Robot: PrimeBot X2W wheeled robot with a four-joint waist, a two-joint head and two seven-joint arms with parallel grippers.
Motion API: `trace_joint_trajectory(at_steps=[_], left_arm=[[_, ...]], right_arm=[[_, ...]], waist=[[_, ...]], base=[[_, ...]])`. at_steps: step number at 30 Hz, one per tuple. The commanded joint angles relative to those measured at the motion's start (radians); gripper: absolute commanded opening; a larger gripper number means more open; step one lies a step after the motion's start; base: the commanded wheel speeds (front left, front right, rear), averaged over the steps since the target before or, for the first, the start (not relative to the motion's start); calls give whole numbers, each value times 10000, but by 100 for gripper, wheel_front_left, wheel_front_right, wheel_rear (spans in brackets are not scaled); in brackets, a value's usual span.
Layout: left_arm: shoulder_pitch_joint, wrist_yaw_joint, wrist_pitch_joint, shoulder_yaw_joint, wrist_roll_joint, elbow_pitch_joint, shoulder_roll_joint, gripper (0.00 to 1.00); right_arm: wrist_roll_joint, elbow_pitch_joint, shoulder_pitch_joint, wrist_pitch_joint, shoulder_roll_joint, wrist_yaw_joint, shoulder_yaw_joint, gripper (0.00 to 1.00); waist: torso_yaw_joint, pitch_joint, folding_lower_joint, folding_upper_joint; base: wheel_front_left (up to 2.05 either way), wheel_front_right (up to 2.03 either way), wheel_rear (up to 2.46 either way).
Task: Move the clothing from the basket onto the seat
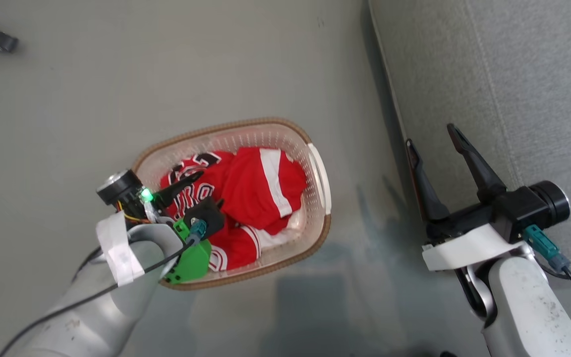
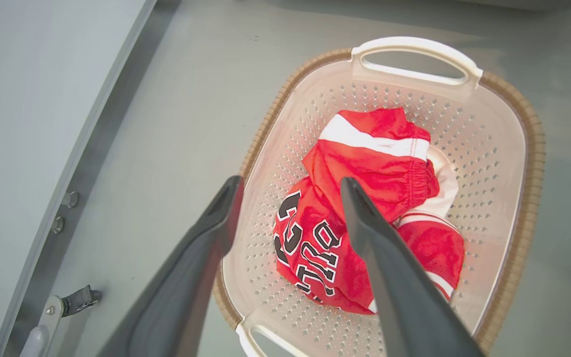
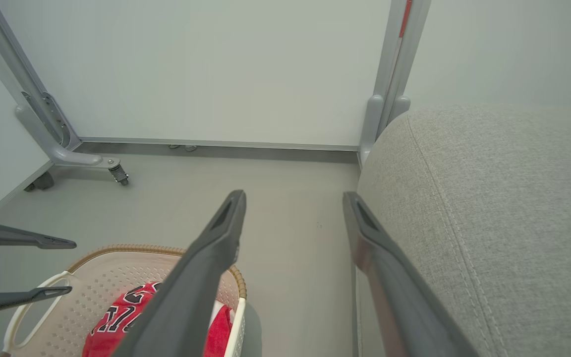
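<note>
Left gripper point(image 1: 210, 188), jaws spread and empty, hangs above the red white-trimmed sports clothing point(image 1: 256, 193) in the cream perforated plastic basket point(image 1: 265, 135). Left wrist view: bring both jaws inside the basket, then descend on the bunch. Right wrist view: right gripper point(image 3: 294, 197), spread and empty, beside the grey upholstered seat point(image 3: 488, 208).

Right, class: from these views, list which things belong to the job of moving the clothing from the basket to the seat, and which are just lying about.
Belong to the job:
jersey
shorts
basket
seat

Just lying about:
castor
frame leg
post
</note>
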Motion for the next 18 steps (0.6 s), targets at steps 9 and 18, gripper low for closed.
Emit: trace_joint_trajectory(at_steps=[9, 18], left_arm=[[-2076, 10, 8, -1857, 474, 2201, 63, 100], [-3209, 9, 321, -3543, 874, 3261, 154, 100]], right_arm=[[146, -157, -791, -46, 249, -3, 161, 100], [467, -215, -1249, -47, 326, -3, 370, 100]], waist=[[-913, 2720, -1, -1], [-1249, 3755, -1, -1]], base=[[0, 0, 0], [0, 0, 0]])
